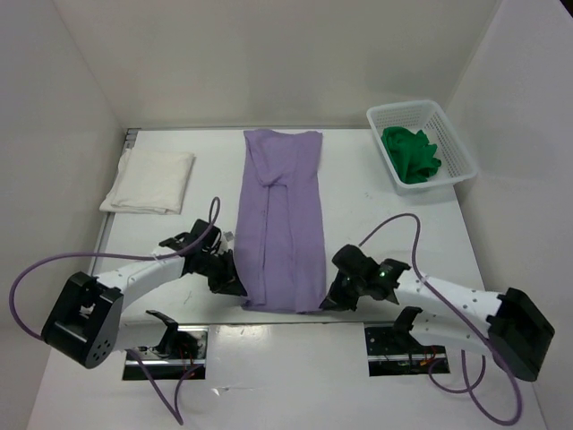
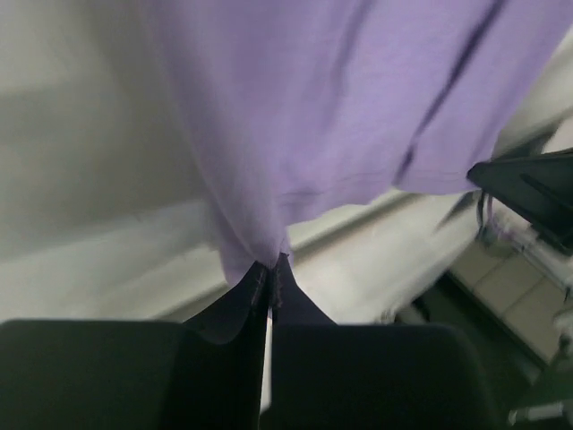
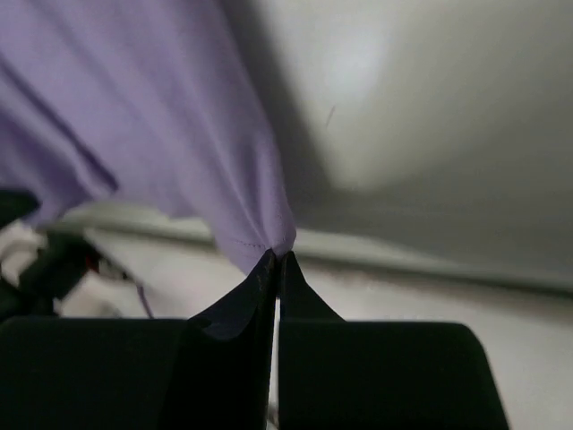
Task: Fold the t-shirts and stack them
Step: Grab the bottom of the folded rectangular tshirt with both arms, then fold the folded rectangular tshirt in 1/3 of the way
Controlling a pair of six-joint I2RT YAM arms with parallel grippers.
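Lavender t-shirt lies long and narrow on the table, with its near hem stretched between the two arms. The left gripper is closed tight on the near left corner of this hem, and a small peak of purple cloth comes out just beyond its fingertips. The right gripper pinches the near right corner in the same way. Well beyond the left gripper, to its left, the white t-shirt lies folded. Well beyond the right gripper, to its right, the green t-shirt sits crumpled inside the basket.
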